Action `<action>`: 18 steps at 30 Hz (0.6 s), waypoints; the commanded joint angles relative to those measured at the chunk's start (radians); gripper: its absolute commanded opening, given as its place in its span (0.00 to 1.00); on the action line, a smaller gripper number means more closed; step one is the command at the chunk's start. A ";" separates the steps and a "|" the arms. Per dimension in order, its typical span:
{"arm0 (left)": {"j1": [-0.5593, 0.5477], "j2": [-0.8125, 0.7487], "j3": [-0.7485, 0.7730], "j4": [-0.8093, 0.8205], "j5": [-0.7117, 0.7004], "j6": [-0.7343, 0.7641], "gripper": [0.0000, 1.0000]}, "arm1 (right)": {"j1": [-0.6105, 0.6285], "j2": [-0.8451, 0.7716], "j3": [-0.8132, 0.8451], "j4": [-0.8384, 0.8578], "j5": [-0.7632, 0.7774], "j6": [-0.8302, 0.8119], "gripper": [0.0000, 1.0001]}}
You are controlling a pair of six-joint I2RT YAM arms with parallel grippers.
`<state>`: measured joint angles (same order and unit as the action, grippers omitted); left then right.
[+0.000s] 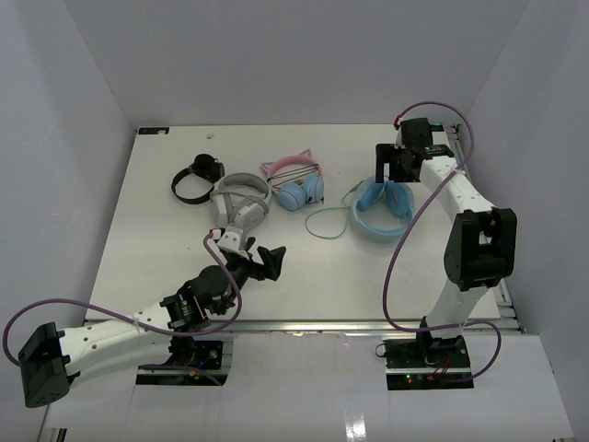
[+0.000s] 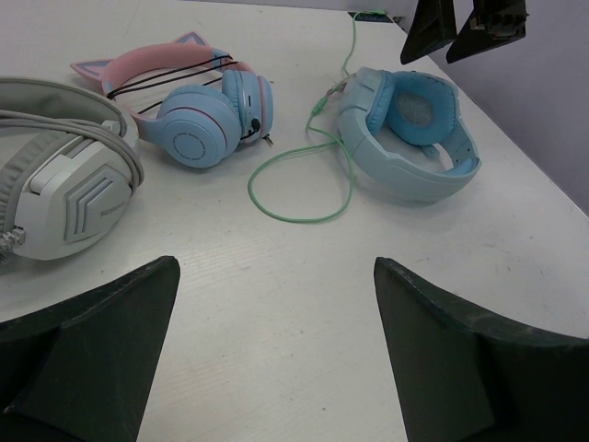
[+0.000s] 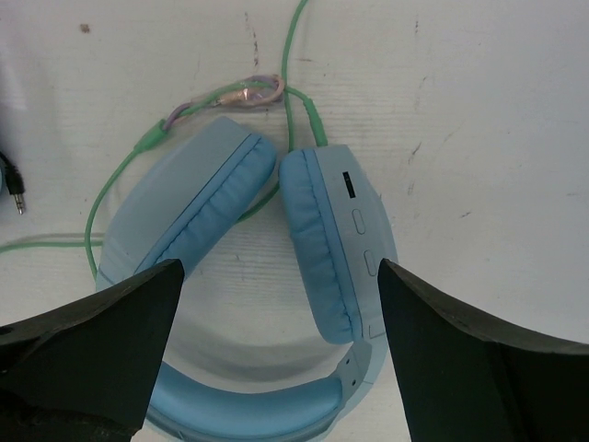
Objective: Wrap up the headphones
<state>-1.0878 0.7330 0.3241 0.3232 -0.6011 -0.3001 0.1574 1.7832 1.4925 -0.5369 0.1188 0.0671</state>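
The light-blue headphones lie flat on the white table at the right, cups folded together, headband toward the near edge. Their pale-green cable loops loosely off to the left. My right gripper hangs open just above and behind them; in the right wrist view its jaws straddle the cups without touching. My left gripper is open and empty over bare table at centre-left, well short of the headphones and the cable loop.
A pink cat-ear pair with blue cups lies just left of the cable. A grey-white pair and a black pair sit further left. White walls enclose the table on three sides.
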 commanded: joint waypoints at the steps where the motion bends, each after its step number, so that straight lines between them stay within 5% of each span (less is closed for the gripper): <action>1: 0.000 -0.005 0.008 0.017 0.025 0.013 0.98 | -0.004 0.006 -0.047 -0.003 -0.017 -0.005 0.93; 18: 0.000 0.017 0.013 0.020 0.023 0.027 0.98 | -0.006 -0.059 -0.130 0.035 0.140 0.047 0.93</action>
<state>-1.0878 0.7517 0.3241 0.3298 -0.5861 -0.2845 0.1577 1.7683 1.3770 -0.4910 0.2226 0.0852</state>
